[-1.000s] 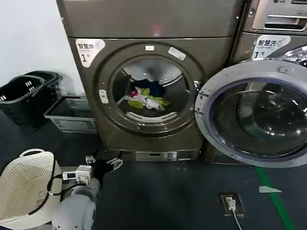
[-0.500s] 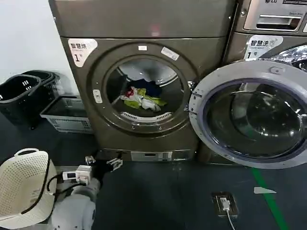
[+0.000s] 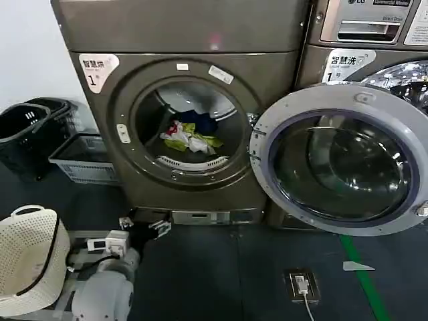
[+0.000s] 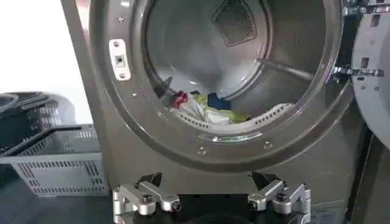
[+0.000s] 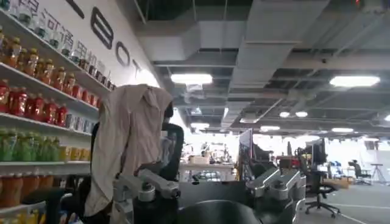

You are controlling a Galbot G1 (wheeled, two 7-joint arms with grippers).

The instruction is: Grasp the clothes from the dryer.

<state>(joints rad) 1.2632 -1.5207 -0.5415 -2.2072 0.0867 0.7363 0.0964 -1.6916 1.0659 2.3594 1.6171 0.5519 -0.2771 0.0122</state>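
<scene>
1. Dark floor (image 3: 221, 267), laundry room – bronze-grey dryer (image 3: 180, 40) ahead, its glass door (image 3: 341, 164) swung open to the right.
2. clothes (image 3: 189, 137) heaped low in the drum, toward the front lip.
3. left gripper (image 4: 211, 199) low in front of the dryer base, fingers spread apart, nothing held.
4. right gripper (image 5: 207, 189) faces shelves of bottles (image 5: 36, 79) – fingers apart, nothing held.
5. White basket (image 3: 27, 257) beside the left arm.

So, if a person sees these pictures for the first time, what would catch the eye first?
Probably the dryer, its round opening showing the clothes heaped inside, with the glass door swung wide open to its right. Next, the left gripper, open, low before the dryer, and the white basket at lower left.
</scene>
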